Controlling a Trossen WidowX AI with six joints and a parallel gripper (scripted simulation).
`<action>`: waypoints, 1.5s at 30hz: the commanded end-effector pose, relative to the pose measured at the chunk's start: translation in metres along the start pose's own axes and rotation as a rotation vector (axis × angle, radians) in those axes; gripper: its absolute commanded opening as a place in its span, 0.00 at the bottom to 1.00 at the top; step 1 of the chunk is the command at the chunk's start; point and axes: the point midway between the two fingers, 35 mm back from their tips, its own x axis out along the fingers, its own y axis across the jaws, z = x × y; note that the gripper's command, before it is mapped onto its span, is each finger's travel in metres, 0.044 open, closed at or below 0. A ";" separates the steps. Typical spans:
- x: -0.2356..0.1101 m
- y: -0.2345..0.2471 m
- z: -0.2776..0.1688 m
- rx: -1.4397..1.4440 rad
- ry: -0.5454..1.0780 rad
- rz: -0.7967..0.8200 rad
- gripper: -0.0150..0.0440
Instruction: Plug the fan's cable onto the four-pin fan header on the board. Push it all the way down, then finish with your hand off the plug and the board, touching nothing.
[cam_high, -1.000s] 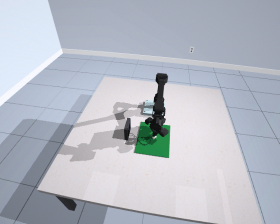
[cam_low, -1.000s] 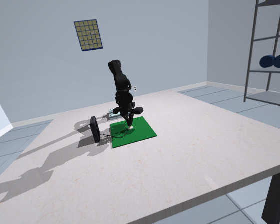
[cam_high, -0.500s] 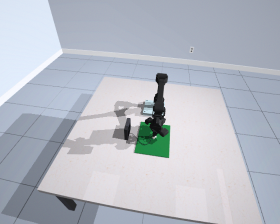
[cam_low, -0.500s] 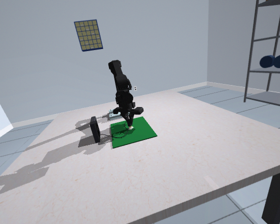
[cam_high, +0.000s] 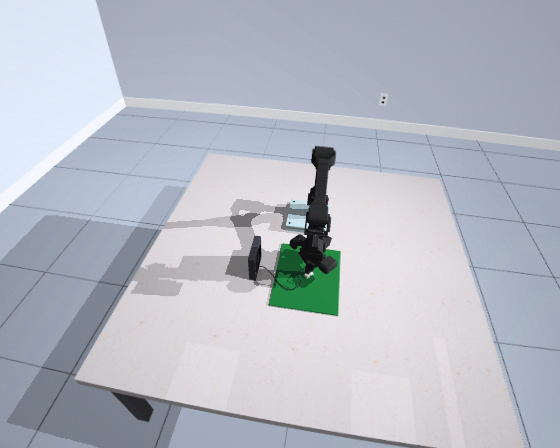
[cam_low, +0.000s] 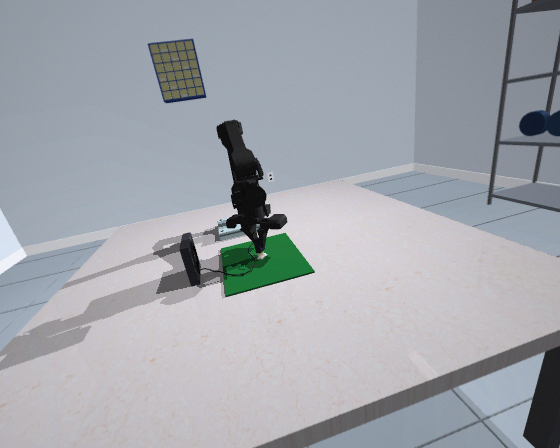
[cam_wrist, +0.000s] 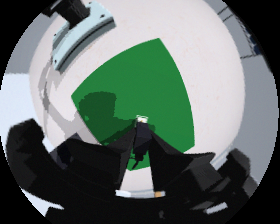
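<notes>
A green board (cam_high: 320, 295) (cam_low: 285, 262) (cam_wrist: 156, 85) lies flat on the table. A black fan (cam_high: 255, 257) (cam_low: 190, 259) stands upright to its left, and its thin black cable (cam_high: 285, 285) (cam_low: 235, 272) loops over the board. My gripper (cam_high: 308, 272) (cam_low: 261, 254) (cam_wrist: 141, 136) points straight down over the board and is shut on the small black plug (cam_high: 309, 274) (cam_low: 262, 255) (cam_wrist: 141, 120), which is low at the board's surface. The four-pin header shows just past the fingertips.
The arm's light blue-grey base plate (cam_high: 296, 212) (cam_low: 225, 230) (cam_wrist: 78, 31) sits just behind the board. A metal shelf (cam_low: 530, 115) stands off the table at the right. The table edge (cam_low: 400, 395) is far from the board.
</notes>
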 end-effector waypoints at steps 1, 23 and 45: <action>0.001 0.000 0.000 -0.002 -0.001 0.002 0.25; 0.007 0.000 0.000 -0.002 -0.001 0.002 0.25; 0.016 0.000 0.000 -0.002 -0.001 0.002 0.25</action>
